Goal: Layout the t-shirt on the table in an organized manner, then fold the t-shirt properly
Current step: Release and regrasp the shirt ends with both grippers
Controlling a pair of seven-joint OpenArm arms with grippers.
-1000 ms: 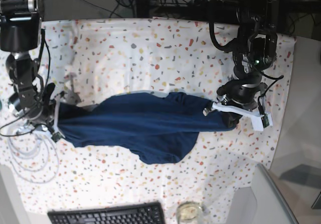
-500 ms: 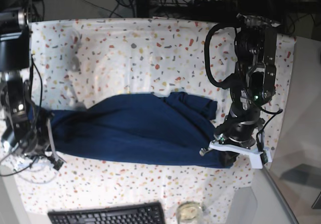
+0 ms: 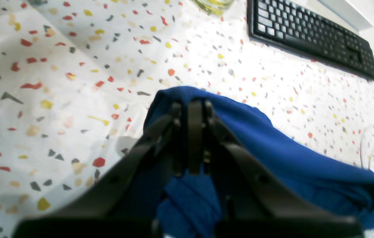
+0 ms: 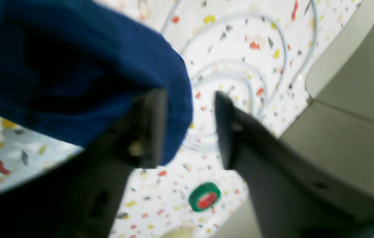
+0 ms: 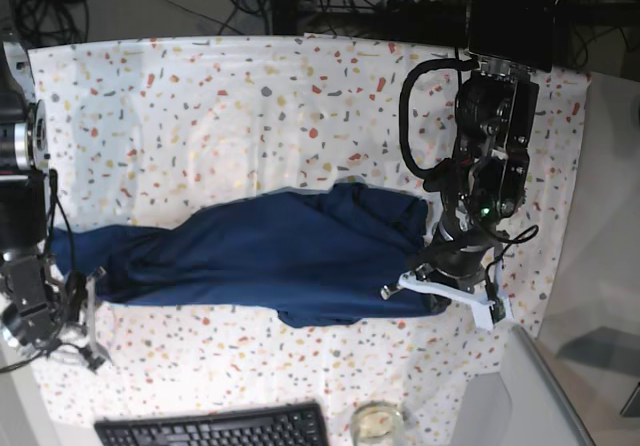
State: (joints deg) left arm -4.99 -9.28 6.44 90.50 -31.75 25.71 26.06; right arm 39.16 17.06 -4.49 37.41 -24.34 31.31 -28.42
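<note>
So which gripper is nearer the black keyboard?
Right. The right gripper sits just up-left of the black keyboard; the left gripper, shut on the navy knit t-shirt, sits farther up-right.

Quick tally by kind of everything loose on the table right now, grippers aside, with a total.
T-shirt: 1
Keyboard: 1
Glass jar: 1
Coil of clear tubing: 1
Roll of green tape: 1
Total: 5, all on the table.
</note>
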